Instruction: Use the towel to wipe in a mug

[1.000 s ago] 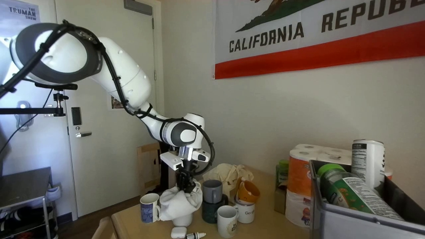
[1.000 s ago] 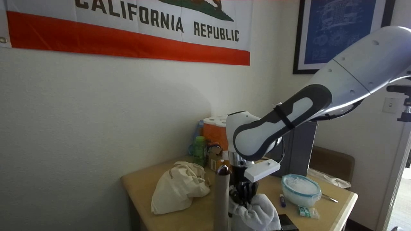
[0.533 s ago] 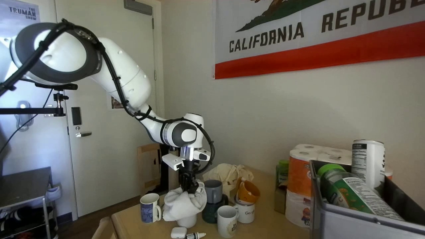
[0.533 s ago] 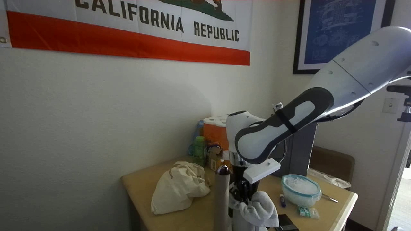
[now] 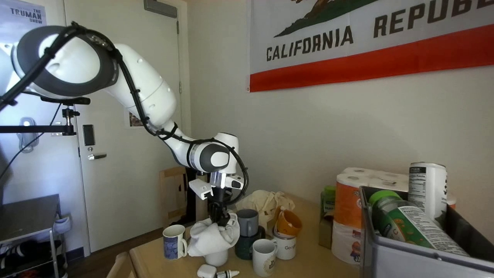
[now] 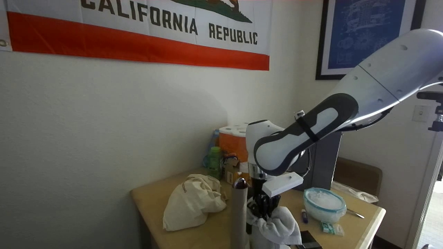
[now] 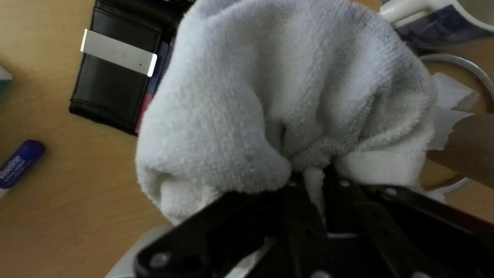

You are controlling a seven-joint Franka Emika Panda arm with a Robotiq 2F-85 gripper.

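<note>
The table [image 5: 314, 260] holds stacked mugs [image 5: 247, 224] near the towel [image 5: 212, 238]

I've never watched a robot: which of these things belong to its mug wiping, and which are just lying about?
For the job: white terry towel; fingers gripping it; white vessel under the towel, probably the mug.

Seemingly lying about: black wallet; blue-capped lip balm; orange mug; cloth bag.

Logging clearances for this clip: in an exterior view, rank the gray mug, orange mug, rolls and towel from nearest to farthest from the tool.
1. Towel: held in the tool.
2. Gray mug: just right of it in the picture.
3. Orange mug: farther right, tilted.
4. Rolls: rightmost of these four, in orange wrapping.
</note>
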